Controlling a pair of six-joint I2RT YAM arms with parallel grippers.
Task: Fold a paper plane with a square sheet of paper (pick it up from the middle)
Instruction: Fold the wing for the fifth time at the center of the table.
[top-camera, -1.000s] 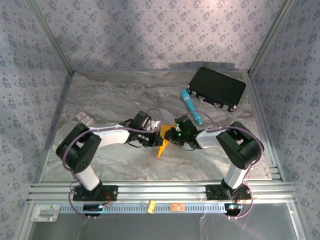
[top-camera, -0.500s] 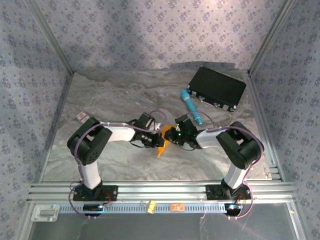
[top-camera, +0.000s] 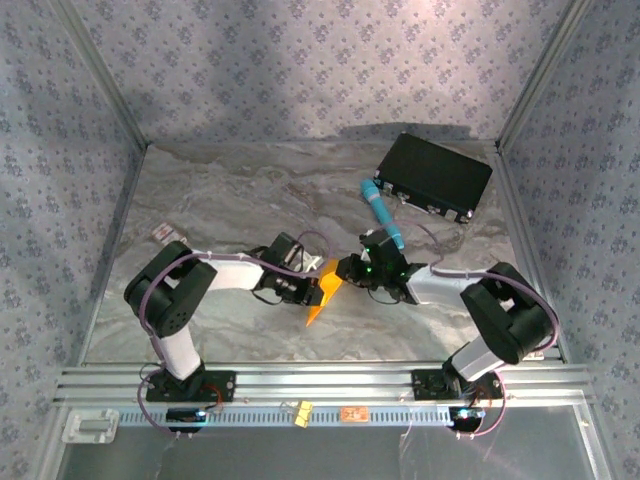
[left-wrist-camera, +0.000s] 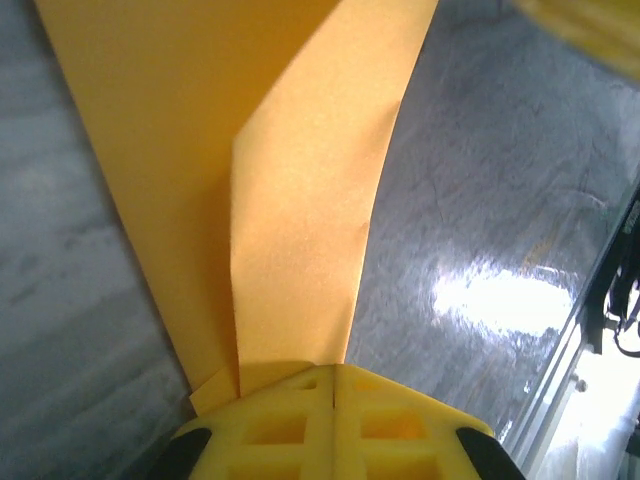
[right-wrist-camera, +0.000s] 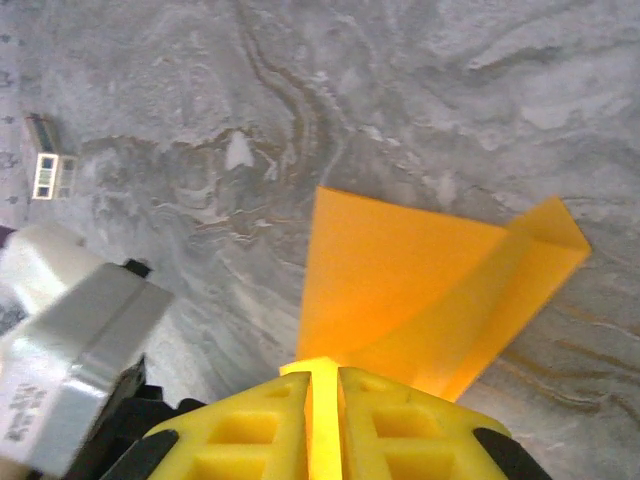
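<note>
Plane (top-camera: 321, 294) at centre of top view, tip pointing lower left. L gripper (top-camera: 303, 287) jaws clamped on its left edge, R gripper (top-camera: 351, 271) jaws part open near upper right end. Prob. L gripper's pinch keeps folds tight for creasing.

The bench (top-camera: 220, 190) is a grey marbled slab with brownish veins, framed by metal rails. A flat black case (top-camera: 434, 176) lies at its far right corner, set askew to the edges. Just beside the case, toward the middle, lies a teal pen (top-camera: 383, 214), its length pointing from far to near. Well apart from both, near the left edge, lies a small white-and-red card (top-camera: 168, 234). The paper plane (top-camera: 322, 295) points down at the middle of the bench; whether its tip touches cannot be told.
</note>
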